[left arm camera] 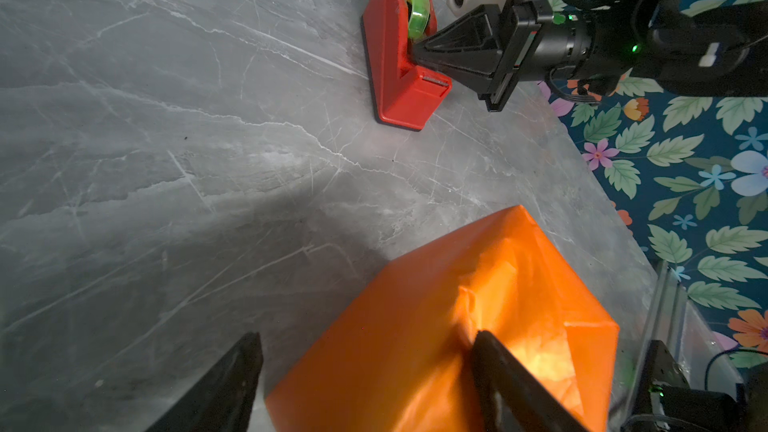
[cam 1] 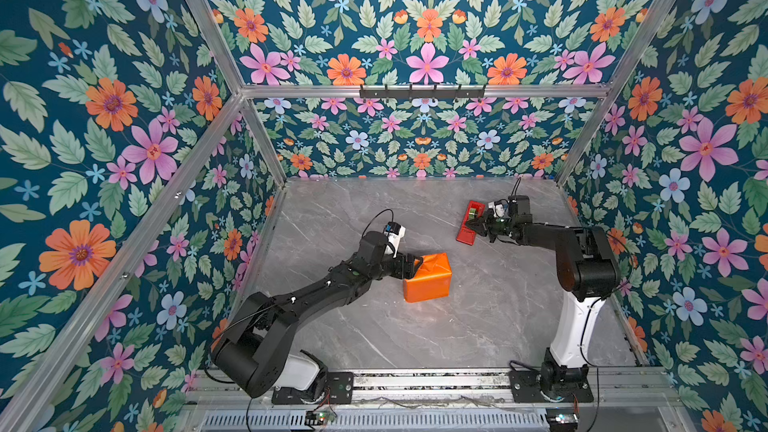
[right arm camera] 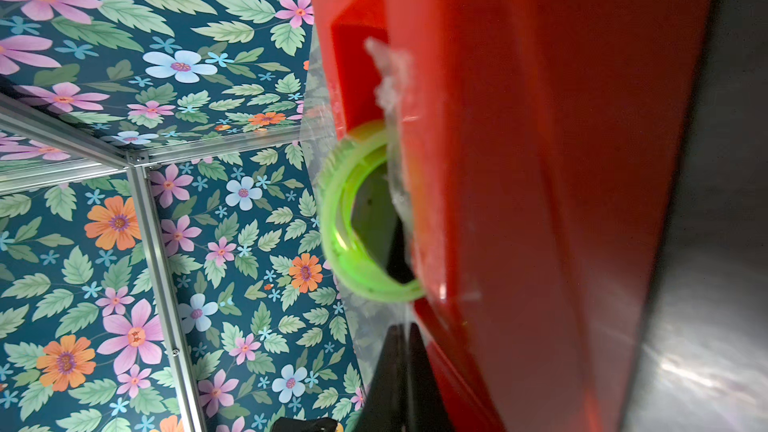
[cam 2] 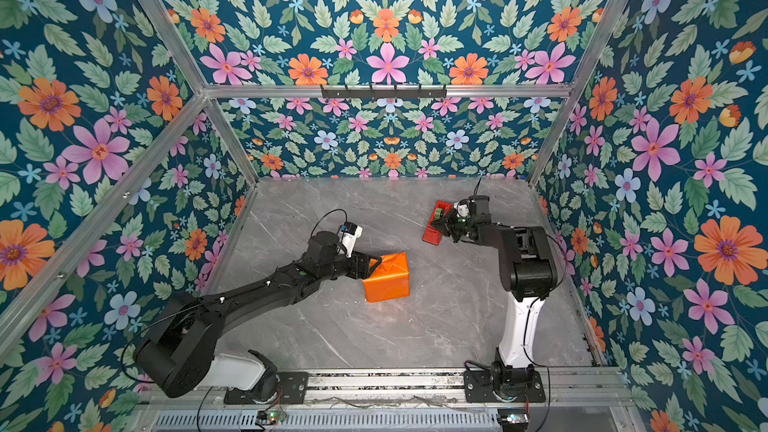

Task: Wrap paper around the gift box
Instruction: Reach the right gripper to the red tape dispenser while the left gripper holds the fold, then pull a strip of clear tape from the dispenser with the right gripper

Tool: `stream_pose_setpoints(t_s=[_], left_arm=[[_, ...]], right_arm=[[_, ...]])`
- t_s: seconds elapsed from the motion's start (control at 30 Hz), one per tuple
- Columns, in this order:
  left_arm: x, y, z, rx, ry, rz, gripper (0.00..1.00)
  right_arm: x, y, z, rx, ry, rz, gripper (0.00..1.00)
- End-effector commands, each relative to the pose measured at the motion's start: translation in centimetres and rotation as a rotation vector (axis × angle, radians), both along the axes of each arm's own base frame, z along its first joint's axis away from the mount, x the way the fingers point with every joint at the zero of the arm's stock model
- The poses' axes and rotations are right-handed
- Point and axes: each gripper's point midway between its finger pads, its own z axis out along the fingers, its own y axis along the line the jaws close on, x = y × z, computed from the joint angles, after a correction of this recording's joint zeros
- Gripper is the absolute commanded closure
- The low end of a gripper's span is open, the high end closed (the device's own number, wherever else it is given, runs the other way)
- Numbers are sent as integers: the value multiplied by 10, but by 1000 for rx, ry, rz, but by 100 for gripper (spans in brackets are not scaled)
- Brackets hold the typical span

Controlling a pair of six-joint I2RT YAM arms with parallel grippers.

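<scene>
Paper: orange, folded into a boxy parcel, mid-tabletop.
Tape dispenser: red, well apart, far right.
Left gripper: jaws spread, straddling the parcel's edge, one finger on its folded face.
Right gripper: jaws pressed together between the dispenser's roll and cutter.

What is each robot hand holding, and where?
Right gripper pinches the tape, by its end at the dispenser. Left gripper, open, holds nothing; one finger touches the paper.
</scene>
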Motion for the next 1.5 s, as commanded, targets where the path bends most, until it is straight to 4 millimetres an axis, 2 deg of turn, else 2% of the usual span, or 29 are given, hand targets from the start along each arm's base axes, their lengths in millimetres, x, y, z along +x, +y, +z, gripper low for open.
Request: stream_pose_setpoints(t_s=[0.0, 0.33, 0.47, 0.73, 0.83, 1.1, 1.37, 1.47], left_arm=[[-18, 21, -37, 151, 99, 1, 19], [-18, 22, -37, 154, 96, 2, 19], [-18, 23, -38, 158, 96, 3, 19], [-18, 22, -37, 158, 93, -1, 19], [-18, 23, -37, 159, 94, -1, 19], [-18, 22, -37, 156, 93, -3, 19], [-18, 22, -40, 160, 97, -6, 19], [-18, 22, -40, 161, 97, -5, 19]], right_arm=[[5, 4, 21, 51, -52, -8, 100], [-11, 17, 40, 99, -84, 27, 100], [-25, 22, 43, 108, -87, 34, 100], [-58, 33, 37, 91, -74, 33, 100], [-65, 34, 26, 73, -53, 25, 100], [-71, 17, -25, -32, 29, -39, 100], [-76, -3, -60, -142, 86, -61, 100], [-76, -8, -65, -162, 96, -53, 100]])
